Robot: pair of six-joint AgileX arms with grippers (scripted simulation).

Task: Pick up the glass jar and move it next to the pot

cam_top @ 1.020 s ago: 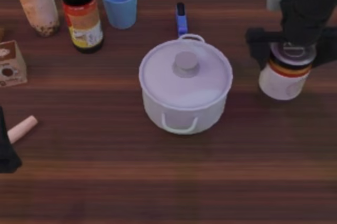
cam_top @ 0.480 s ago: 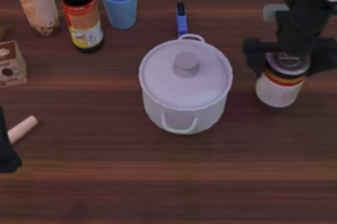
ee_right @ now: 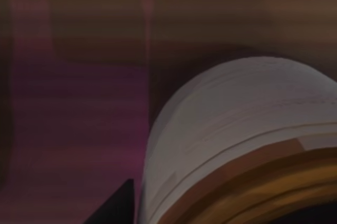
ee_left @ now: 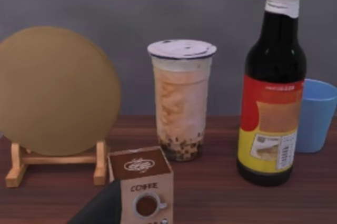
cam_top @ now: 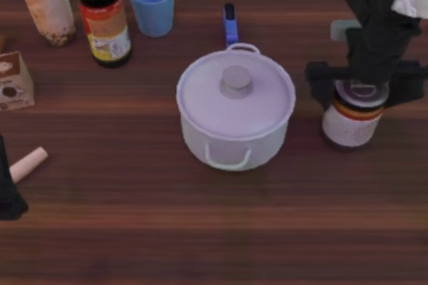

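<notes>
one right claw (cam_top: 364,79) gripping glass jar (cam_top: 352,119) right of pot (cam_top: 235,112).

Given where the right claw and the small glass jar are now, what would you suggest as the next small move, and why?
Probably lower it: the right claw grips the short dark-lidded glass jar right of the large white lidded pot, a small gap between them. The left arm is parked at the table's left edge.

R end effector (cam_top: 364,86) clamps glass jar (cam_top: 352,115) lid, jar near pot (cam_top: 235,112), apart.
</notes>
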